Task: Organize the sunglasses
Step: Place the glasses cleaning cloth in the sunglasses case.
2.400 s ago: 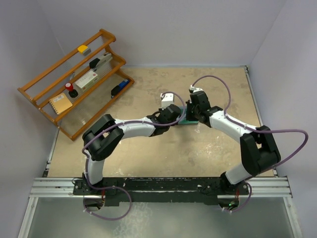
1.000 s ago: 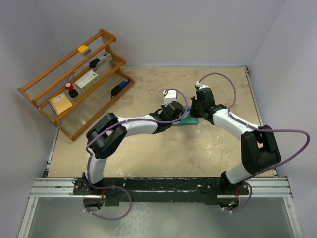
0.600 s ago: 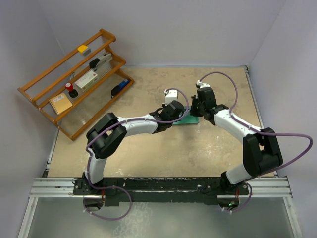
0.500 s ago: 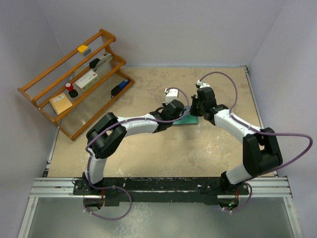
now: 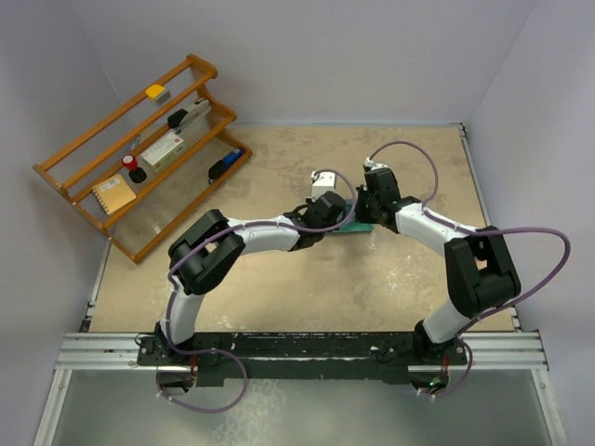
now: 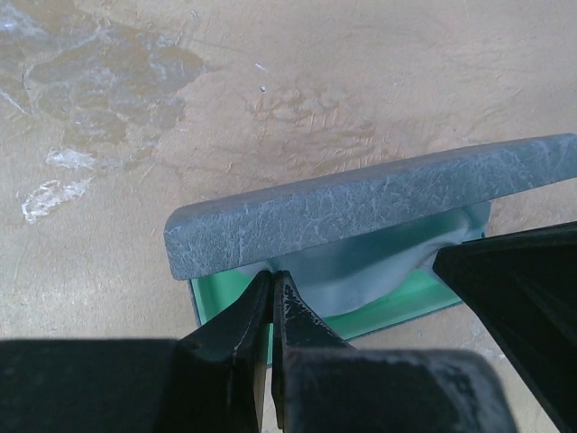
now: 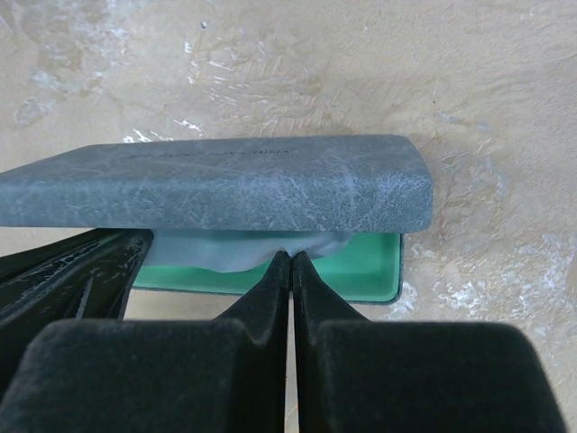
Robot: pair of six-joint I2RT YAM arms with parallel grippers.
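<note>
Sunglasses case (image 5: 357, 227) sits half-open, its grey lid (image 6: 379, 203) low over the green tray (image 7: 365, 262). My left gripper (image 6: 270, 280) and right gripper (image 7: 290, 262), both pinched fully together, reach under that lid from opposite sides to the pale cloth (image 6: 361, 271), probably tucking it in; no sunglasses show.

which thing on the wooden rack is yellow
The small block alone on the top rail of the rack; the stapler, white box, orange notepad and blue thing sit on lower rails.
</note>
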